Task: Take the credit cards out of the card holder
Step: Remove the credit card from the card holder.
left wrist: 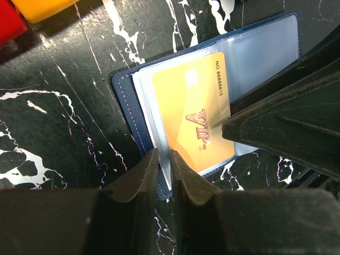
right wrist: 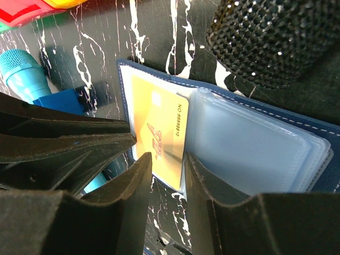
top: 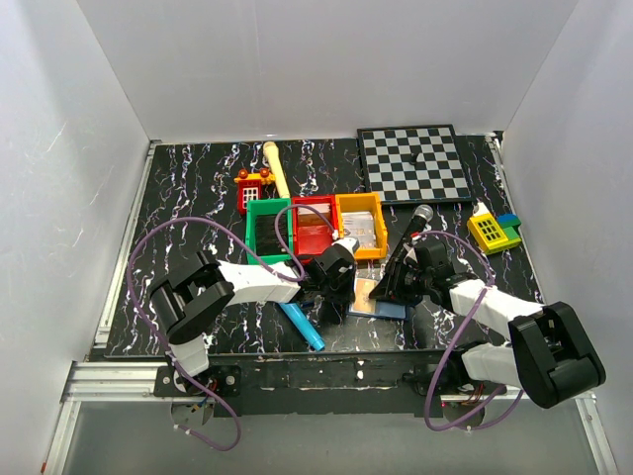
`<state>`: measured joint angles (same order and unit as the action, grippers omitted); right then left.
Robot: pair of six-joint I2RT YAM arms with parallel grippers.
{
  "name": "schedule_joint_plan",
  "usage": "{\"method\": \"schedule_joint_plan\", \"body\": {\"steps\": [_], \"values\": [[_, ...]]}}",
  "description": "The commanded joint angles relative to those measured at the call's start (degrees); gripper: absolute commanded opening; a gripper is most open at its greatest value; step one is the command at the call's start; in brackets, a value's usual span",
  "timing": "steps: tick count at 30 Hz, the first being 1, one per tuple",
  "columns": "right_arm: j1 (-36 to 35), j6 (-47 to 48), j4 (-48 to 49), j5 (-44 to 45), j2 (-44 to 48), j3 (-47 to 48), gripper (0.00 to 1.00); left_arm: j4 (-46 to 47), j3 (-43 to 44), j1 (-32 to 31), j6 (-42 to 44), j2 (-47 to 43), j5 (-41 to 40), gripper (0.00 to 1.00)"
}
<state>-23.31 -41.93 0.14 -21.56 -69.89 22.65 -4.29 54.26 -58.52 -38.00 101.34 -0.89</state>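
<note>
Presently on the table [top: 188, 198]; clock bearings are taken from its centre in the top view.

Item 1, card holder [top: 388, 309]: between 4 and 5 o'clock, near the front edge, just off the 6 o'clock side of the orange bin [top: 358, 199]. It lies open and flat, navy cover down, pale clear sleeves up.

Item 2, card [left wrist: 191, 117]: gold, printed VIP, with a number along one edge. It sits on the holder's 9 o'clock half, among the sleeves. Whether it is fully tucked in cannot be told.

Item 3, left gripper [left wrist: 164, 155]: at the holder's 9 o'clock edge. The jaws are drawn nearly together, leaving a thin slit with a pale sleeve edge showing in it. Whether that edge is pinched or merely lies beneath cannot be told.

Item 4, right gripper [right wrist: 168, 157]: comes in from the holder's 3 o'clock side and reaches across it. The jaws stand partly apart, with one tip resting on the card and the card's edge showing in the gap. Nothing is visibly clamped.

Other stock:
- Green bin [top: 265, 205] and red bin [top: 315, 201], in a row with the orange one at centre.
- Chessboard [top: 415, 163], at 1 o'clock.
- Black microphone [top: 419, 218], at the holder's 1 o'clock.
- Cyan microphone [top: 303, 329], at the holder's 8 o'clock, with a blue brick [right wrist: 61, 101] just beside it.
- Toy house [top: 254, 188] and cream stick [top: 275, 168], at 11 o'clock.
- Yellow toy [top: 492, 231], at 3 o'clock.
</note>
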Motion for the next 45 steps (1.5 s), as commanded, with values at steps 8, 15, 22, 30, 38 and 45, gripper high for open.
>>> {"method": "schedule_joint_plan", "body": {"steps": [8,15,22,30,38,45], "values": [[0.11,-0.52,4.25,-1.02,0.28,-2.88,0.34,-1.94,-0.03,0.25,-0.76,2.11,-0.70,0.10],[0.11,-1.05,6.71,-2.08,2.03,-4.20,0.34,-2.38,0.41,0.25,-1.11,3.07,-0.61,0.02],[0.11,-2.10,9.52,-2.61,4.67,-6.04,0.37,-2.73,0.50,0.25,-1.46,3.95,-0.61,0.00],[0.20,-2.45,9.79,-2.70,5.90,-6.31,0.35,-2.82,0.50,0.25,-1.55,4.39,-0.61,0.00],[0.28,-3.77,12.60,-3.40,7.75,-7.27,0.34,-2.56,0.23,0.25,-1.73,4.74,-0.26,0.00],[0.28,-4.30,14.71,-4.72,7.75,-7.80,0.34,-1.95,0.14,0.34,-1.55,4.92,0.53,0.00]]}}
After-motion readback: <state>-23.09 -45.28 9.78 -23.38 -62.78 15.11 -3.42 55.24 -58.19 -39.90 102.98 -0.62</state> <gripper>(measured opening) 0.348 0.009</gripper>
